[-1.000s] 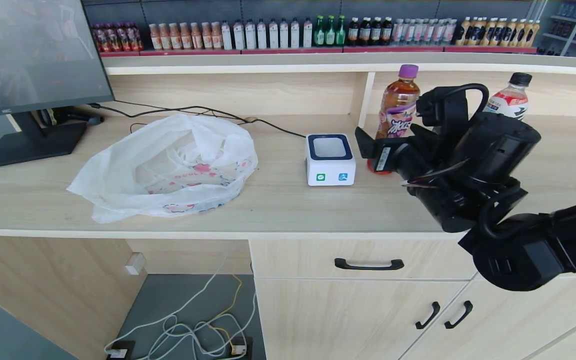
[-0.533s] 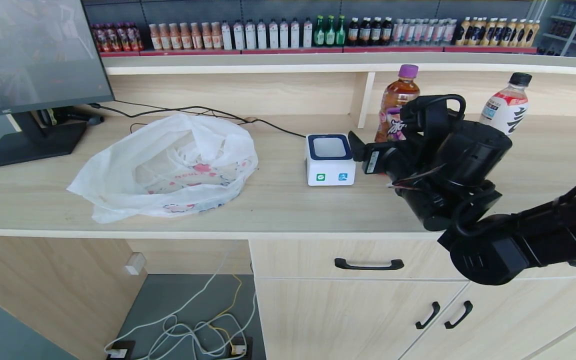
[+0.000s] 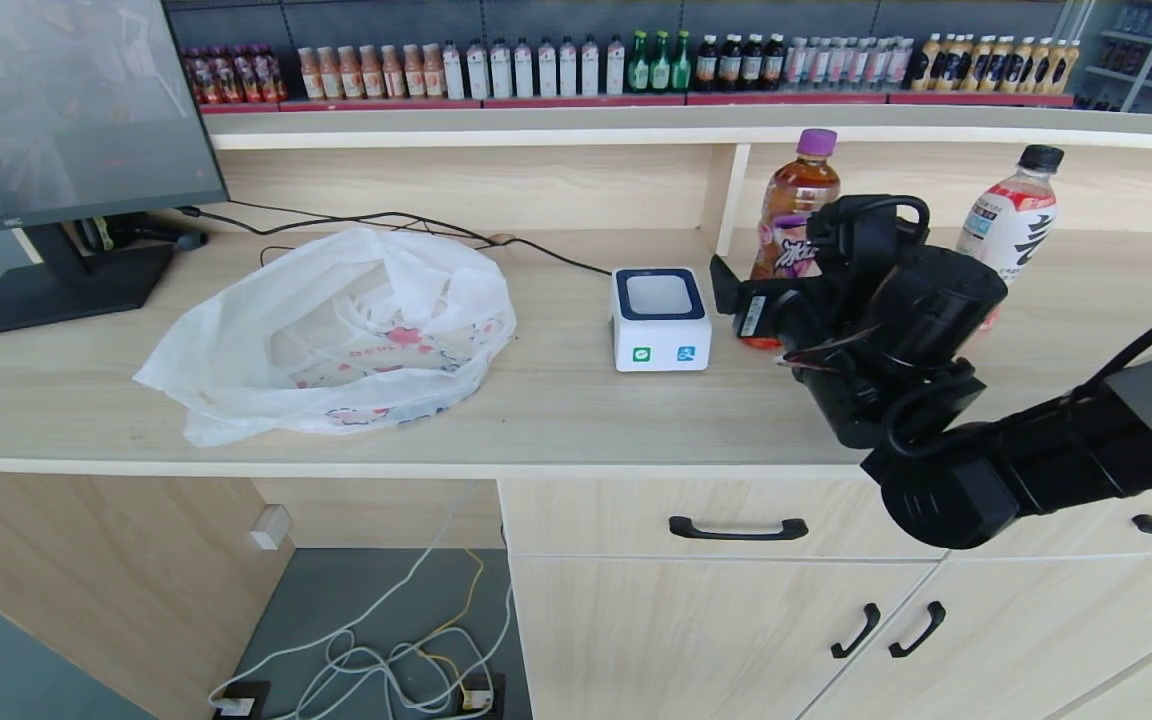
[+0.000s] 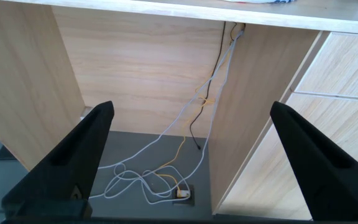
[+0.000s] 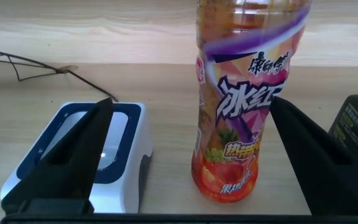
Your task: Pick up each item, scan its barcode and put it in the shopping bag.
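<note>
A tea bottle (image 3: 794, 215) with a purple cap stands upright on the counter, just right of the white barcode scanner (image 3: 659, 318). My right gripper (image 3: 774, 300) is open and low over the counter in front of that bottle. In the right wrist view the tea bottle (image 5: 244, 106) lines up with the gap of the right gripper (image 5: 191, 106), apart from both fingers, and the scanner (image 5: 86, 155) sits beside it. A white bottle (image 3: 1011, 220) with a black cap stands farther right. The white shopping bag (image 3: 336, 330) lies open at the left. My left gripper (image 4: 191, 112) is open and holds nothing, below counter height.
A monitor (image 3: 66, 110) on a black stand fills the counter's left end, and a black cable (image 3: 416, 220) runs behind the bag. Loose cables (image 4: 166, 174) lie on the floor under the counter. Drawers with black handles (image 3: 736, 528) front the cabinet. Shelves of bottles line the back wall.
My right arm has swung left and lower over the counter, uncovering more of the white bottle. Its gripper stays open in front of the tea bottle. Nothing else moved.
</note>
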Robot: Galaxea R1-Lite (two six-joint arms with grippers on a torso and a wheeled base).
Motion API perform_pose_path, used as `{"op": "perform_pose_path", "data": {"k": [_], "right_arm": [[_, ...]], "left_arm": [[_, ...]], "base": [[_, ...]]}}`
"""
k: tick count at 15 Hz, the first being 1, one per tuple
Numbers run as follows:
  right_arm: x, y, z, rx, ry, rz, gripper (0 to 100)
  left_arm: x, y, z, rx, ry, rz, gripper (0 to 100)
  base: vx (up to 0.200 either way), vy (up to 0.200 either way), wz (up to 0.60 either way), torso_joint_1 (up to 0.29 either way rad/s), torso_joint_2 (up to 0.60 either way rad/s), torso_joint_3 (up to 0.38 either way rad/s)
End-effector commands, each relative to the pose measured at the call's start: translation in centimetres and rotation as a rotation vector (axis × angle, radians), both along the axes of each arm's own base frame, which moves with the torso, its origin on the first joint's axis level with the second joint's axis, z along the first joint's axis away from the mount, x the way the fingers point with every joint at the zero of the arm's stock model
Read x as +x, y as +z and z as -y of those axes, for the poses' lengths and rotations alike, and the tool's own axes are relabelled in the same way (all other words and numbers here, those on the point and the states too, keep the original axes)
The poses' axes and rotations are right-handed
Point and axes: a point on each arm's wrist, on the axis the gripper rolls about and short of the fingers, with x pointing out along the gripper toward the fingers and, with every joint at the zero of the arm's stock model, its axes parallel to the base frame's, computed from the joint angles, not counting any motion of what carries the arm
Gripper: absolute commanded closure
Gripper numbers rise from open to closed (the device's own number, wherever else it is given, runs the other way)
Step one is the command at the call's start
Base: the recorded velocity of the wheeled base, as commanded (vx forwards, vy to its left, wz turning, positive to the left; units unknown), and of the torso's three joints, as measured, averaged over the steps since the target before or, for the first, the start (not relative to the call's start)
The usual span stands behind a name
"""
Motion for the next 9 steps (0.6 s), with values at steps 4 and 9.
{"op": "perform_pose_path", "data": {"k": [4, 9], "right_arm": [[0.5, 0.5, 0.3, 0.016, -0.005, 0.015, 0], [1.5, 0.1, 1.1, -0.007, -0.013, -0.045, 0]], "left_arm": [[0.0, 0.0, 0.0, -0.001, 0.001, 0.000, 0], [0.0, 0.0, 0.0, -0.001, -0.001, 0.000, 0]], "base": [[0.000, 0.000, 0.00, 0.000, 0.00, 0.000], [0.000, 0.000, 0.00, 0.000, 0.00, 0.000]]}}
